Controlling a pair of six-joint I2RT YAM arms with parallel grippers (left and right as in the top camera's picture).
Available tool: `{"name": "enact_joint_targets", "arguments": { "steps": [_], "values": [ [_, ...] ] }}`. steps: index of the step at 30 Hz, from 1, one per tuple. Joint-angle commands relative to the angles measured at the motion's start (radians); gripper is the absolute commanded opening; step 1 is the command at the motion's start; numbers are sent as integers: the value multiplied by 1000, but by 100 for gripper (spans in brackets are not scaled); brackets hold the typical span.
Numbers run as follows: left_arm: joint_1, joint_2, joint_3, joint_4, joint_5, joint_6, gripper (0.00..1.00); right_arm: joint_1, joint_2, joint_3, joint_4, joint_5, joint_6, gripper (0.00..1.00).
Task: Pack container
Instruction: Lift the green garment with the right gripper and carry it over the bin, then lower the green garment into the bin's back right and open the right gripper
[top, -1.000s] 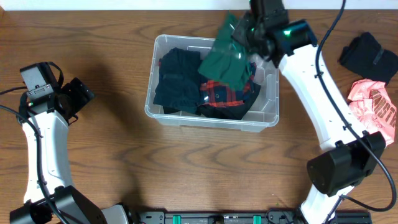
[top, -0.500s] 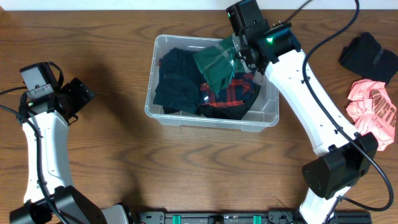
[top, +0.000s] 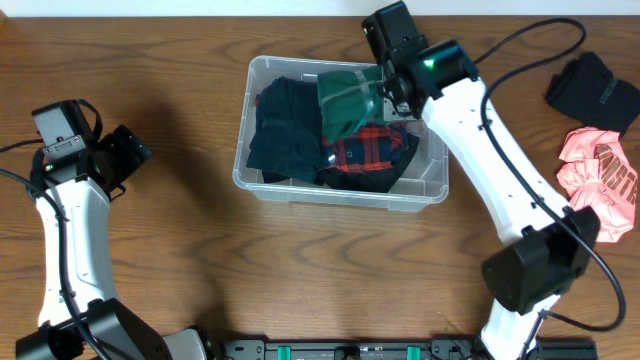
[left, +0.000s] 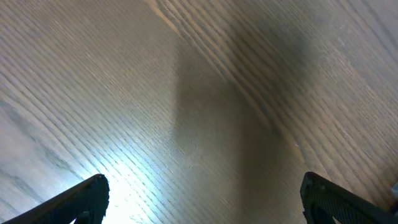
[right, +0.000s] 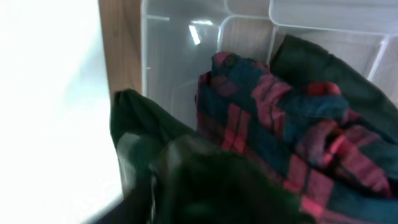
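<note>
- Here, the container (top: 340, 198) sits at the middle of the table (top: 300, 280), with dark navy clothes (top: 280, 130) and a red plaid shirt (top: 372, 150) inside.
- The right gripper (top: 385, 88) is over the tub's back right corner, releasing a green garment (top: 348, 100) onto the pile.
- The left gripper (top: 128, 150) hovers well left of the tub, fingers spread wide.
- 2 garments, 1 black (top: 590, 88) and 1 pink (top: 598, 170), lie at the right edge.

The container (top: 300, 192) sits mid-worktop (top: 180, 260), with clothes (top: 285, 135) in it. The right claw (top: 380, 88) is letting go of a garment (top: 345, 100) at its back right corner. The left claw (top: 135, 152) is well apart to the left. At far right, a far piece (top: 592, 90) lies behind a near piece (top: 598, 175).
</note>
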Motion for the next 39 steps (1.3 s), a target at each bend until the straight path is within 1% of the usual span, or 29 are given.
{"name": "enact_joint_targets", "arguments": {
  "steps": [1,2,5,7,8,10,12,13,14,15,16,17,18,21,23,24,26,28,29,30,32,36,39],
  "values": [
    [3,-3,14,-4,-5,8,98,0,43,-5,0,18,17,93],
    [3,-3,14,-4,-5,8,98,-1,47,-5,0,18,-6,99],
    [3,-3,14,-4,-5,8,98,-4,44,-5,0,46,-97,99],
    [3,-3,14,-4,-5,8,98,-6,41,-5,-7,99,-248,99],
    [3,-3,14,-4,-5,8,98,-6,37,-5,-6,132,-353,99],
    [3,-3,14,-4,-5,8,98,-6,29,-4,27,183,-626,99],
    [3,-3,14,-4,-5,8,98,-6,20,-4,109,187,-996,99],
    [3,-3,14,-4,-5,8,98,-5,19,-4,166,151,-1208,99],
    [3,-3,14,-4,-5,8,98,-3,17,-4,214,97,-1389,99],
    [3,-3,14,-4,-5,8,98,-3,17,-4,263,18,-1587,99],
    [3,-3,14,-4,-5,8,98,-3,17,-4,289,-47,-1711,98],
    [3,-3,14,-3,-5,8,98,-3,17,-4,301,-93,-1782,96],
    [3,-3,14,-4,-5,8,98,-3,17,-5,306,-114,-1821,93],
    [3,-3,14,-4,-5,8,98,-3,25,-5,301,-114,-1858,80],
    [3,-3,14,-4,-5,8,98,-3,35,-7,283,-118,-1860,64],
    [3,-3,14,-4,-5,8,98,-3,40,-8,270,-127,-1860,53],
    [3,-3,14,-4,-5,8,98,1,54,-10,229,-157,-1860,36],
    [3,-3,14,-4,-5,8,98,2,69,-16,181,-175,-1851,22],
    [3,-3,14,-4,-5,8,98,2,77,-21,156,-183,-1841,17],
    [3,-3,14,-4,-5,8,98,2,93,-26,140,-189,-1830,13],
    [3,-3,14,-4,-5,8,98,2,117,-46,129,-216,-1817,10],
    [3,-3,14,-4,-5,8,98,11,177,-111,156,-280,-1810,8],
    [3,-3,14,-4,-5,8,98,22,225,-159,187,-287,-1788,9]
  ]
}}
